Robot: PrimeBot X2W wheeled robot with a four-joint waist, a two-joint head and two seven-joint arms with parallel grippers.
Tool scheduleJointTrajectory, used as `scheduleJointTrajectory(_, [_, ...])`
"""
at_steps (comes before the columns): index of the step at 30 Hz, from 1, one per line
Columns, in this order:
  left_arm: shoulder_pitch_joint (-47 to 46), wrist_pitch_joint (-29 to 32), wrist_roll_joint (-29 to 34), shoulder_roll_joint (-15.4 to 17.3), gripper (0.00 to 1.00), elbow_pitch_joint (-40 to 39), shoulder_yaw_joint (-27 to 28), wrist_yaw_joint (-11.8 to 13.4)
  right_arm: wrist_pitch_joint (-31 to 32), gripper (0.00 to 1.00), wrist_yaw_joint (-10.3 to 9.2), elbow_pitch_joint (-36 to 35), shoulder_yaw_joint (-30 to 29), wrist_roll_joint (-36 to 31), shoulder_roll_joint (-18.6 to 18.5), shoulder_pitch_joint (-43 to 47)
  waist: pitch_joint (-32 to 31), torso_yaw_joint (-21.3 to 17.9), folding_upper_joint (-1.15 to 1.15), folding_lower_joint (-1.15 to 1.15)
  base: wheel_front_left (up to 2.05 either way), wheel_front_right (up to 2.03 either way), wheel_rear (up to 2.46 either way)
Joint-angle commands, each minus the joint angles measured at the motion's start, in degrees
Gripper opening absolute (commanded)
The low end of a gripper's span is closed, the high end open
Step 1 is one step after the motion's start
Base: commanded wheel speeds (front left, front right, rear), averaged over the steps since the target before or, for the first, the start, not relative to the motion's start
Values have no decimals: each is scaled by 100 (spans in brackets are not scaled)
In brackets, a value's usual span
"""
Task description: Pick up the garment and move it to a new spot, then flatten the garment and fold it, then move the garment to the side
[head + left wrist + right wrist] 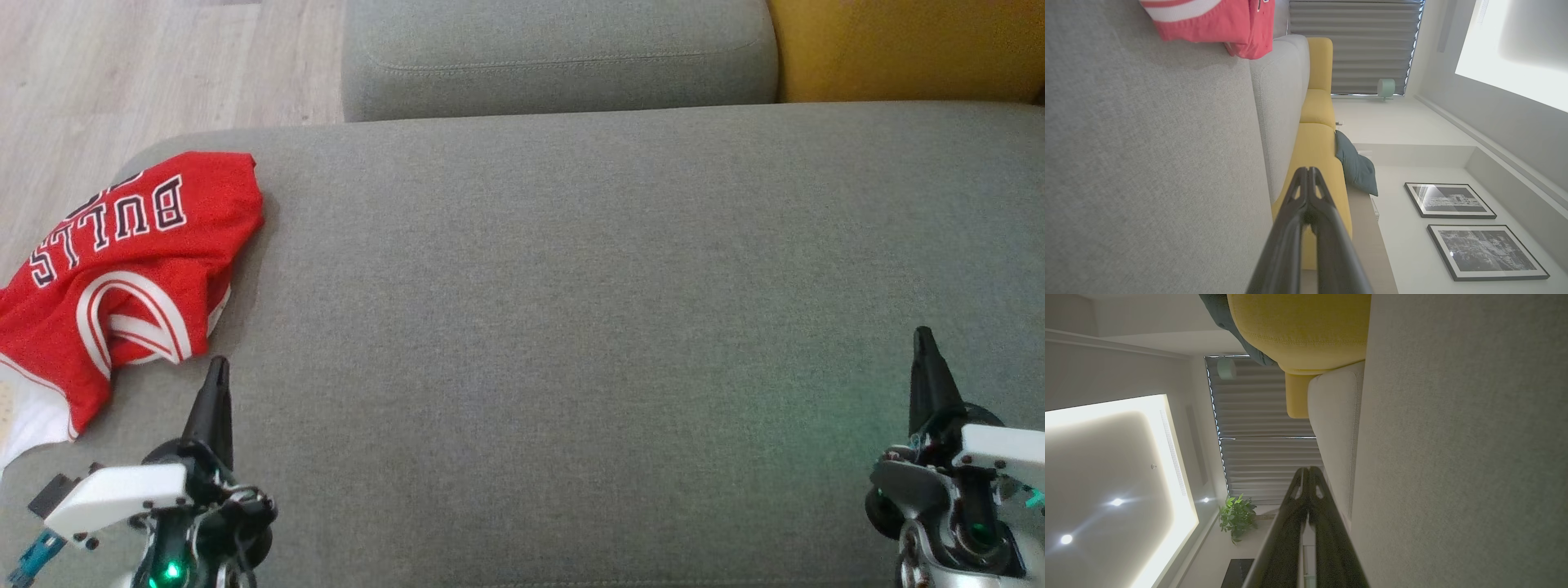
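Observation:
The garment (122, 269) is a red basketball jersey with white trim and white-outlined black lettering. It lies crumpled at the far left of the grey sofa seat (571, 286), partly hanging over the left edge. In the left wrist view the garment (1216, 22) shows at the top. My left gripper (217, 367) stands shut and empty just to the near right of the jersey, apart from it; its tips (1307, 170) meet. At the lower right, far from the jersey, my right gripper (923, 336) is shut with nothing in it, its tips (1308, 470) also pressed together.
A grey back cushion (563, 57) runs along the far edge of the seat, with a yellow cushion (906, 49) to its right. Wooden floor (122, 73) lies beyond the seat's left edge. The broad grey seat stretches between my two grippers.

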Motion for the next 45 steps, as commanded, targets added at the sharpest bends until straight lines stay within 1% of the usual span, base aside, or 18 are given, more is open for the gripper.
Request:
scheduleJointTrajectory(1, [-296, 42, -26, 76, 0, -210, 198, -39, 32, 0, 39, -220, 119, 43, -23, -108, 0, 0, 0, 0, 0, 0, 0])
scheduleJointTrajectory(45, [-296, 42, -26, 76, 0, -210, 198, -39, 32, 0, 39, -220, 119, 43, -23, -108, 0, 0, 0, 0, 0, 0, 0])
